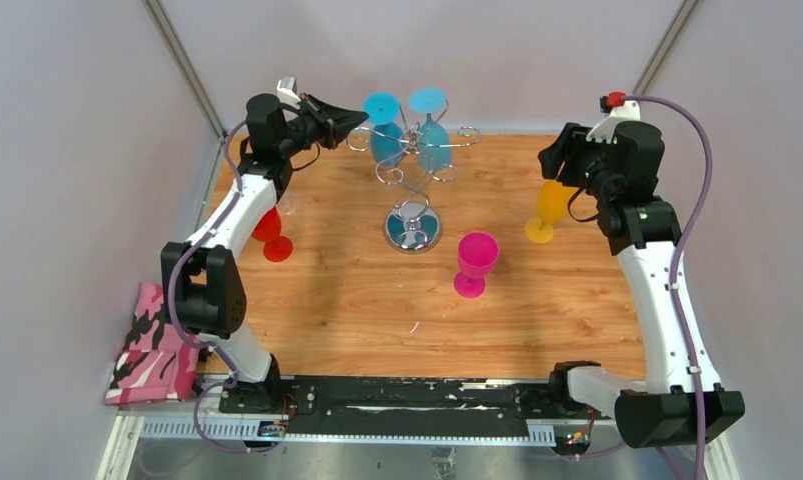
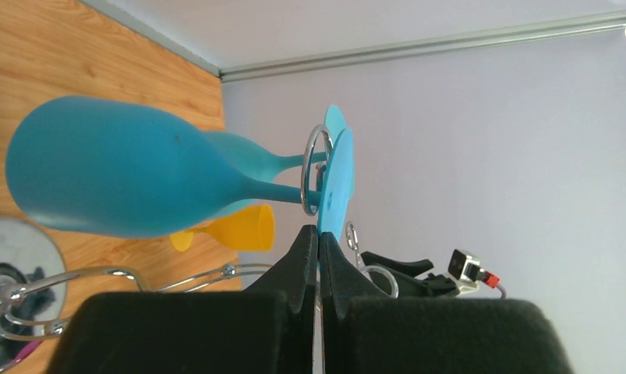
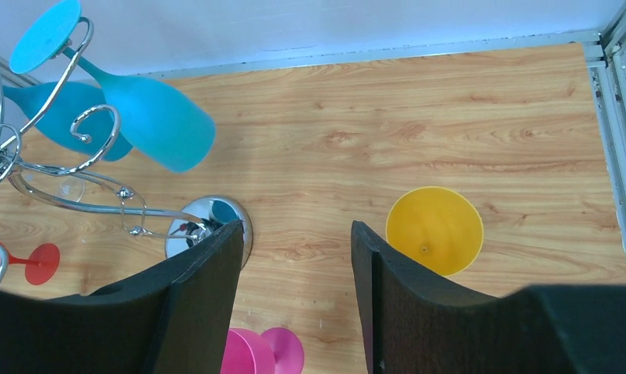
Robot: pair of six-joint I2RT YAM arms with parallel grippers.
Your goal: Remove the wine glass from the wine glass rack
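I note left gripper (image 2: 319, 236) nearer, fingers pressed together at the foot rim of the turquoise wine glass (image 2: 114, 167), which hangs bowl-down; right gripper (image 3: 295, 230) wide, empty.

We see two turquoise glasses (image 1: 385, 140) on the chrome rack (image 1: 413, 228) at upper centre, a magenta glass (image 1: 475, 262) at centre, a yellow glass (image 1: 549, 210) right, a red glass (image 1: 272, 238) left, a pink camouflage cloth (image 1: 152, 350) lower left

Bright, even light; foreground perhaps soft.

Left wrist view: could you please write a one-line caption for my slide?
Left end effector closed on the foot rim of a blue wine glass hanging on the chrome wine glass rack.
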